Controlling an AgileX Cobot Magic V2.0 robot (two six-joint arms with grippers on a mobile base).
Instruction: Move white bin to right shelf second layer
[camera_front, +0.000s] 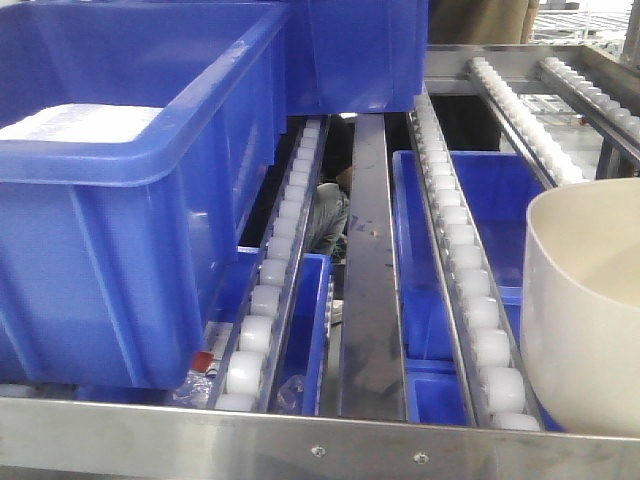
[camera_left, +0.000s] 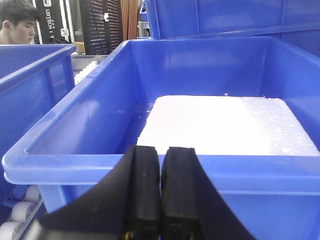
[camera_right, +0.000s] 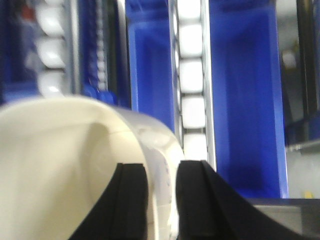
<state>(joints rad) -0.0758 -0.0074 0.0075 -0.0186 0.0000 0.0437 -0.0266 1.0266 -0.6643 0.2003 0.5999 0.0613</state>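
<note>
Cream-white plastic fills the lower right of my front view: the white bin rests at the steel front rail of the right shelf second layer, at the rack's right-hand roller track. From the right wrist camera I see the right gripper open at the bin's rim — one pad inside the wall, one outside, the rim between them. The left gripper has its pads pressed together on nothing, parked just before the near wall of a large blue crate with a white foam slab inside.

My worry is the unheld bin. The bin is glossy and not held, so I judge it could pivot or slip if I push forward fast or its base catches the rail. The rollers slope, too — pushed carelessly, it might roll or sit with its base between tracks, over the blue crates on the level below. I can't tell from here whether the base clears the rail.
</note>
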